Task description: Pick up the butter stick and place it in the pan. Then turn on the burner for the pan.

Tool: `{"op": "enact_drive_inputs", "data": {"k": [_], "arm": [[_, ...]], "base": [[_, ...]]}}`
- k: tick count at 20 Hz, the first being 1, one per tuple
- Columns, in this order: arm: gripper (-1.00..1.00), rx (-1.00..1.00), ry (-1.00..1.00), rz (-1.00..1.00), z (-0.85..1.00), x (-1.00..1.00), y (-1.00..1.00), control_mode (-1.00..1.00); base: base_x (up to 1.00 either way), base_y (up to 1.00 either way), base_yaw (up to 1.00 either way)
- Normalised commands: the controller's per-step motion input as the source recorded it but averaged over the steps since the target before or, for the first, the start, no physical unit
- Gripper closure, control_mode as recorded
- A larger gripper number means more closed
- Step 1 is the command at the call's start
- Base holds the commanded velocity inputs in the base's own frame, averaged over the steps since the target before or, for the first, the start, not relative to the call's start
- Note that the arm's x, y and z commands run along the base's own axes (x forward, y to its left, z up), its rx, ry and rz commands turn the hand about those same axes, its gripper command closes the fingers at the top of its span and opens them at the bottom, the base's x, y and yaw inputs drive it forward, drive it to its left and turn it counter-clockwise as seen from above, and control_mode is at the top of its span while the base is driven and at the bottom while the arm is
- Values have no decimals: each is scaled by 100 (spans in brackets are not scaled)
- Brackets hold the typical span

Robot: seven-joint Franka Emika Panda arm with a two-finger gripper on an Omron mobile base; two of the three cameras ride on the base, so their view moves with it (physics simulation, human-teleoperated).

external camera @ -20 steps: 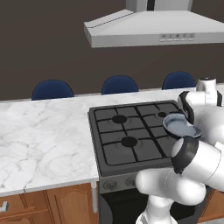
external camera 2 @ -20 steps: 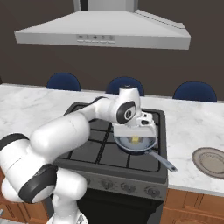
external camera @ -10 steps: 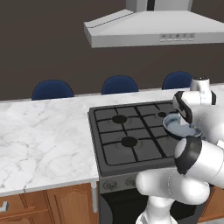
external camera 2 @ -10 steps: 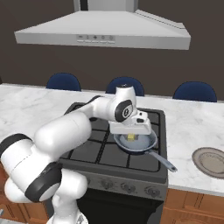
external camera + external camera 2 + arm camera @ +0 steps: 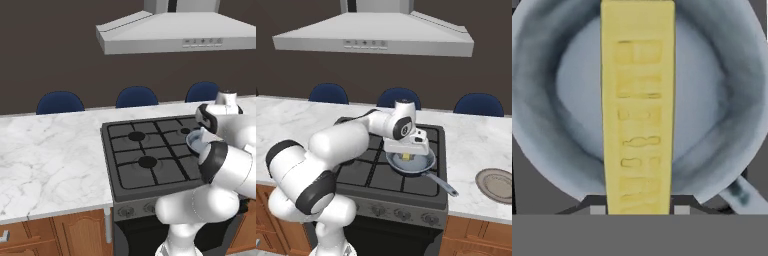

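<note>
A pale-yellow butter stick (image 5: 638,105) runs lengthwise up the middle of the hand view, directly over the round bowl of the grey-blue pan (image 5: 547,125); from the right base view the butter stick (image 5: 407,158) shows as a small block inside the pan's rim, just under the hand. Whether it rests on the pan floor or is held just above it cannot be told. The gripper (image 5: 406,149) sits low over the pan (image 5: 423,164), and whether its jaws are clenched on the stick or released cannot be told, since the finger tips are hidden behind the block.

The pan stands on the front right burner of the black gas stove (image 5: 381,177), its long thin handle (image 5: 443,184) reaching toward the stove's front right corner. In the hand view a short length of that handle (image 5: 738,194) leaves the pan at the lower right. Bare pan floor shows on both sides of the stick.

From the left base view, the pan's edge (image 5: 195,142) peeks out beside the white arm, while the stove's left burners (image 5: 140,150) lie open. White marble counter (image 5: 50,160) stretches wide to the left of the stove. To the right, a round grey plate (image 5: 496,184) sits on the counter, well apart from the pan. A row of knobs (image 5: 401,214) lines the stove's front edge, and a steel range hood (image 5: 373,37) hangs above.
</note>
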Motion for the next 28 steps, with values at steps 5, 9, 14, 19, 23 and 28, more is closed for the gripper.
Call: {"op": "enact_drive_inputs", "data": {"k": [5,9,14,19,23,28], "arm": [[100,1,0,0,-24,26,0,-100],[100,0,0,0,-23,18,0,-100],[100,0,0,0,-28,2,0,-100],[100,0,0,0,-22,0,-6,-100],[100,0,0,0,-17,0,-12,-100],[100,0,0,0,-10,0,-6,-100]], "base": [[0,0,0],[0,0,0],[0,0,0],[0,0,0],[0,0,0],[0,0,0]]}}
